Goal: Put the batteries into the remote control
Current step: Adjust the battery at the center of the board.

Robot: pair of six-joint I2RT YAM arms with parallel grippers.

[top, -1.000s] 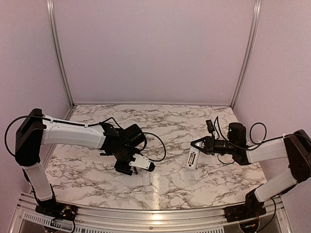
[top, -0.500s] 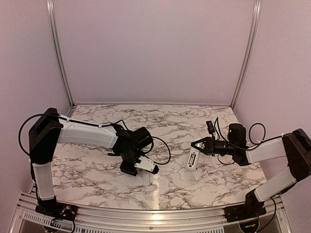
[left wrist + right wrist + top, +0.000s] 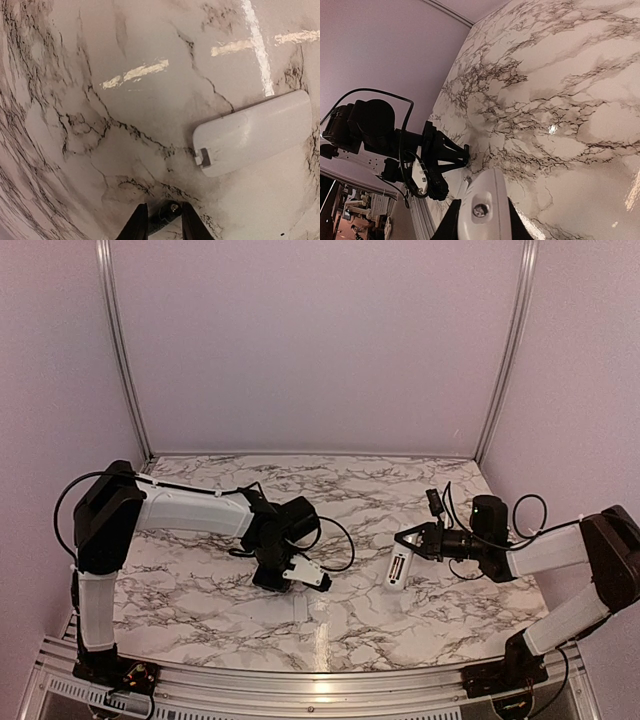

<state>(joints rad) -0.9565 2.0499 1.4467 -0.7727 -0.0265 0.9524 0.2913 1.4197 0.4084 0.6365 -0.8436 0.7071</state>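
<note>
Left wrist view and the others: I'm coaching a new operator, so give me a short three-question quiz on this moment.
1. True or false: the right gripper grips the remote.
2. What lies between the left gripper's fingertips? A: a dark battery; B: a screw; C: a coin.
3. Which white part lies flat beside that battery?
Key: 1 true; 2 A; 3 the battery cover.

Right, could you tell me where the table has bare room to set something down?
Bare: the far strip of the table along the back wall, and the gap between the left arm and the remote. Crowded: by the left jaws, with the dark battery and white battery cover close together.
</note>
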